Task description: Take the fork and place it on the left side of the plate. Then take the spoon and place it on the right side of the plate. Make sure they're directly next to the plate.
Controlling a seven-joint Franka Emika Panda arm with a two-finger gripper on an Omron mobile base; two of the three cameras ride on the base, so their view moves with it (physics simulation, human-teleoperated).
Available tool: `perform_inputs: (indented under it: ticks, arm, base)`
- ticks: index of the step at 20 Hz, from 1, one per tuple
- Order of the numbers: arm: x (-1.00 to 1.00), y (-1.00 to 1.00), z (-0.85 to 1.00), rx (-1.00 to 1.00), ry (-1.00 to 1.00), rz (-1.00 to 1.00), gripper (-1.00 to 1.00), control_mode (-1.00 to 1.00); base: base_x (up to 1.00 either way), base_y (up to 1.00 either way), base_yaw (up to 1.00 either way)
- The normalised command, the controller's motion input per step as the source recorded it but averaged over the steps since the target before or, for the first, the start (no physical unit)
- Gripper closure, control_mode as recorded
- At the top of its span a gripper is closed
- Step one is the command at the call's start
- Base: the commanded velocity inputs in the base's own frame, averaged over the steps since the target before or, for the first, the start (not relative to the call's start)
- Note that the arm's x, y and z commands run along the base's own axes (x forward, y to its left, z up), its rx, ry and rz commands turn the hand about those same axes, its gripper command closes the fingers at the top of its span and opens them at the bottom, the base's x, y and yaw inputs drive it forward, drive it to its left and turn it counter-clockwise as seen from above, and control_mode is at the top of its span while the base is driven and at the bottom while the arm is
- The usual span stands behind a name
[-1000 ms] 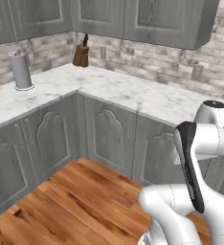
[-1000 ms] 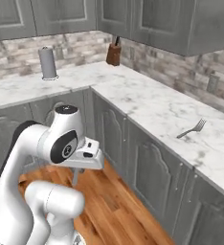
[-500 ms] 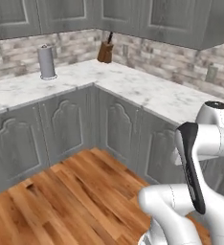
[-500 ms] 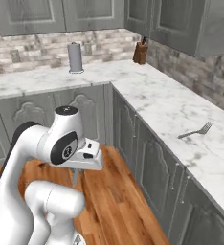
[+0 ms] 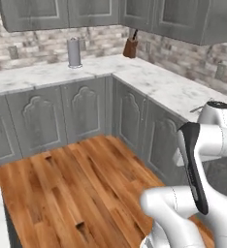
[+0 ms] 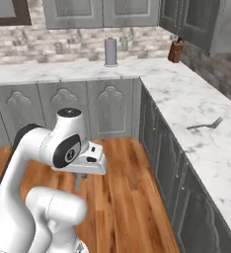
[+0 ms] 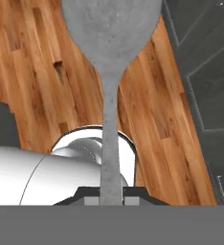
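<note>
In the hand view the spoon (image 7: 110, 72) rises straight up from between the fingertips, its oval bowl at the top and its thin handle pinched at the bottom. My gripper (image 7: 111, 195) is shut on that handle, pointing down over the wooden floor. From the right base camera the hand (image 6: 90, 163) hangs low in front of the arm, away from the counter. The fork (image 6: 206, 124) lies on the marble counter at the right, tines toward the wall. The plate is out of view.
An L-shaped marble counter (image 6: 186, 99) over grey cabinets wraps the corner. A paper towel roll (image 6: 110, 51) and a knife block (image 6: 175, 50) stand at the back. Wooden floor (image 5: 76, 184) lies open before the cabinets.
The whole scene has slid to the right in both base views, so the base has moved. The arm keeps the same folded pose with the spoon held.
</note>
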Motion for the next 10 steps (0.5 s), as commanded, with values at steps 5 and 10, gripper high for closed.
perform_inputs:
  ticks: [5, 10]
  arm:
    - [0.00, 0.00, 0.00, 0.00, 0.00, 0.00, 1.00, 1.00]
    - [0.00, 0.00, 0.00, 0.00, 0.00, 0.00, 1.00, 1.00]
  base:
    - [-1.00, -0.30, 0.31]
    - [-1.00, -0.08, 0.27]
